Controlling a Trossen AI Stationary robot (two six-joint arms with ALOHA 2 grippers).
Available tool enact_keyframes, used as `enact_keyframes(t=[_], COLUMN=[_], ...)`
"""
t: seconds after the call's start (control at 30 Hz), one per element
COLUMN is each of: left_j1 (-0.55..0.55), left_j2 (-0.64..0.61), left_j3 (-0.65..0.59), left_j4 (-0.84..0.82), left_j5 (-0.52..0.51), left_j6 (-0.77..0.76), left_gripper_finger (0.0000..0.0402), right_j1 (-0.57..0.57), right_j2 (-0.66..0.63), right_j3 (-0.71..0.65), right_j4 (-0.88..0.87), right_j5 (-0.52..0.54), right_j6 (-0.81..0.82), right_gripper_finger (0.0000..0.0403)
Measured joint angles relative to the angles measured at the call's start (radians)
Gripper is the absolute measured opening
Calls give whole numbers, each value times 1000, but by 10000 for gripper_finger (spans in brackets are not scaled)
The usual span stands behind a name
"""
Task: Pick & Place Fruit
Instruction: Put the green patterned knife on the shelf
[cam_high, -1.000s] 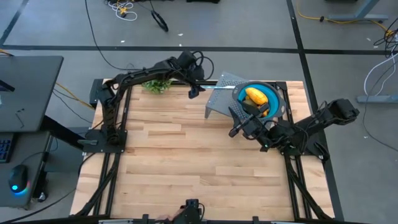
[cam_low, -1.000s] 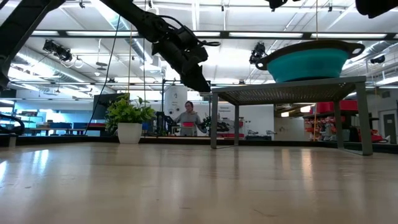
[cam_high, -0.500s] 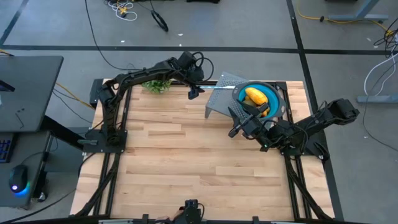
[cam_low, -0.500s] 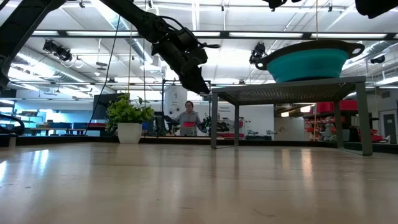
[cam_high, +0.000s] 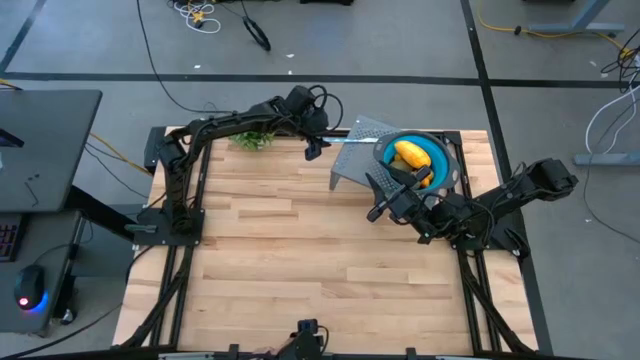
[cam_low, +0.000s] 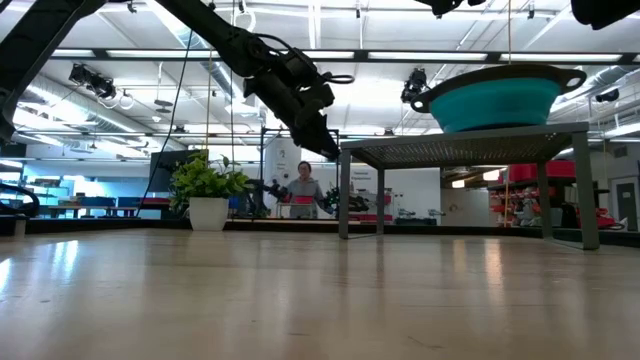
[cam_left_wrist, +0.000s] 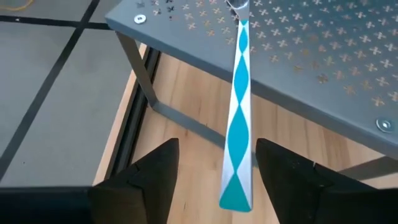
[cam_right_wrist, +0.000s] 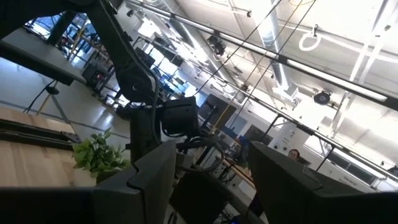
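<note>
A yellow fruit (cam_high: 410, 153) lies in a teal bowl (cam_high: 447, 160) on a grey perforated stand (cam_high: 355, 165) at the table's far right. A slim knife rests on the stand's top, and its blue-and-white handle (cam_left_wrist: 239, 124) juts out past the stand's left edge. My left gripper (cam_left_wrist: 217, 144) is open, with one finger on each side of the handle's free end, and touches nothing. My right gripper (cam_high: 375, 198) hangs open in the air just near of the stand, pointing slightly upward with nothing between its fingers (cam_right_wrist: 155, 174).
A leafy green plant in a white pot stands at the far edge, under my left arm. The stand (cam_low: 470, 145) is on legs with free room beneath it. The near half of the wooden table (cam_high: 320, 270) is bare. A person (cam_low: 303, 190) is in the room beyond the table.
</note>
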Motion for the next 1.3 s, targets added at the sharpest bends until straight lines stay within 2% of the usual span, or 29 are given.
enact_keyframes(t=[0.4,0.8,1.1,1.2,1.3], left_j1=[0,-3,-3,-3,-7], left_j2=[0,0,0,0,-1], left_j3=[0,0,0,0,0], left_j4=[-10,-7,-7,-7,-7], left_j5=[-3,-3,-3,-3,-3], left_j6=[-9,-11,-4,-10,-14], left_gripper_finger=[186,129,68,66,79], right_j1=[0,0,0,0,0], right_j2=[0,0,0,0,0], right_j3=[0,0,0,0,0], right_j4=[0,0,0,0,0], right_j5=[0,0,0,0,0], right_j6=[0,0,-1,-1,-1], right_gripper_finger=[212,212,212,212,212])
